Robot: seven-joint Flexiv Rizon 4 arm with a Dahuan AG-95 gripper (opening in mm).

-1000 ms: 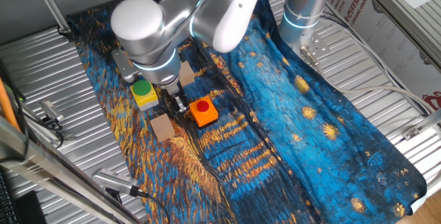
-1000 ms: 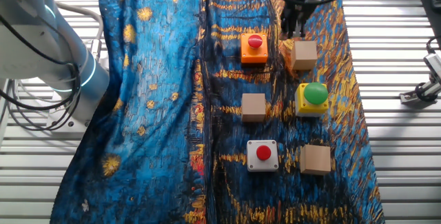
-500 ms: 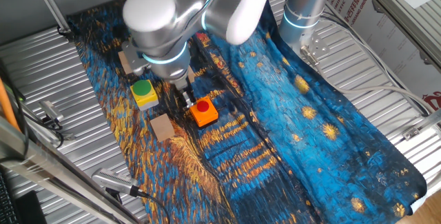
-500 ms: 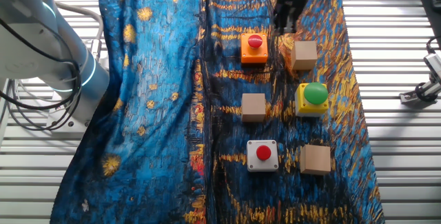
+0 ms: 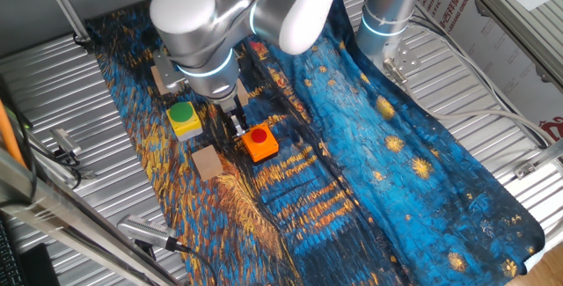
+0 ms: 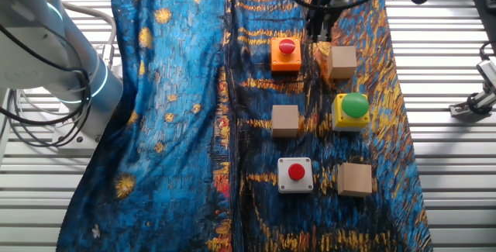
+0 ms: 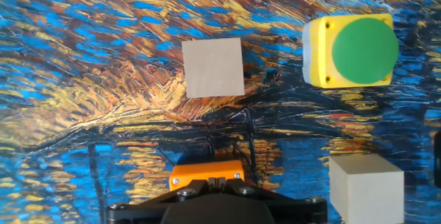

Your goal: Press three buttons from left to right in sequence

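gripper (image 6: 320, 29) upper centre of the other fixed view, just right of orange button (image 6: 286, 53), beside a tan cube (image 6: 342, 61); jaw state can't tell. green button (image 6: 353, 110) right of centre, white button (image 6: 295, 174) lower centre, on blue cloth (image 6: 178, 89)

Green-capped yellow button (image 7: 351, 50), two tan cubes (image 7: 213, 67), orange button (image 7: 207, 176) edge

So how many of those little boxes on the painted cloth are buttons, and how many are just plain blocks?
Buttons with round caps: 3, namely the yellow button with a green cap, the orange button with a red cap and the white button with a red cap.
Plain tan wooden cubes: 3, namely the top cube, the middle cube and the bottom cube.
Total: 6
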